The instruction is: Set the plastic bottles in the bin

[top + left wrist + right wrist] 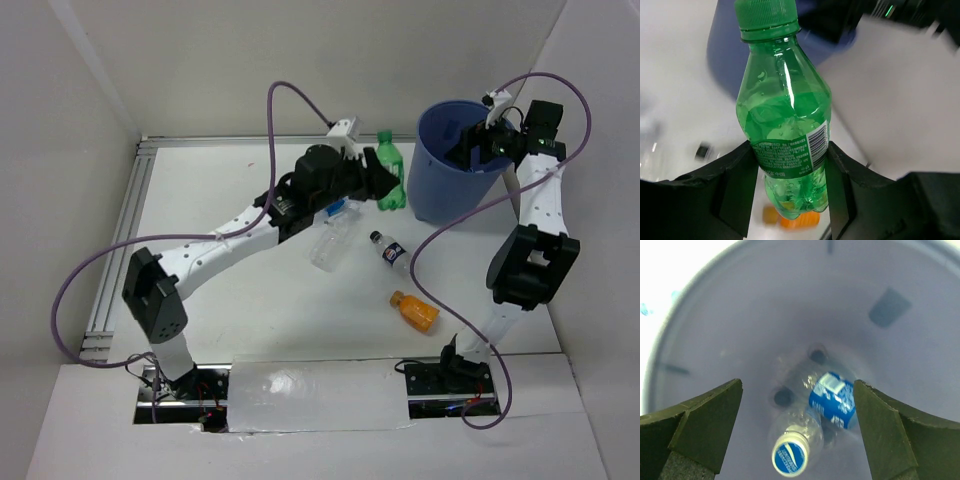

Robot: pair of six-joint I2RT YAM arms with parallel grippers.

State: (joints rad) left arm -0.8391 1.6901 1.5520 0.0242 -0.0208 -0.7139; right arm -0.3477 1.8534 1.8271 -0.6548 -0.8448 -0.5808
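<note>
White tabletop (270, 320): your left gripper (788, 165) is clamping the green bottle (785, 100) just beside the blue bin (450, 190). Your right gripper (797, 390) is hanging over the bin, fingers spread and empty. A blue-labelled clear bottle (832, 397) is lying inside the bin. A clear bottle (333, 240), a dark-labelled bottle (390, 250) and an orange bottle (415, 312) are lying on the table on the bin's near side.

Glossy see-through green plastic on the green bottle (785, 115), its ribbed cap duller. Matt black plastic on the left fingers (732, 195). Smooth blue plastic with a soft sheen for the bin (730, 315); inside, a clear bottle (800, 427) of shiny plastic, glossy blue label. Matt white table (260, 320); rail (120, 245) at its side probably ribbed bare metal.
</note>
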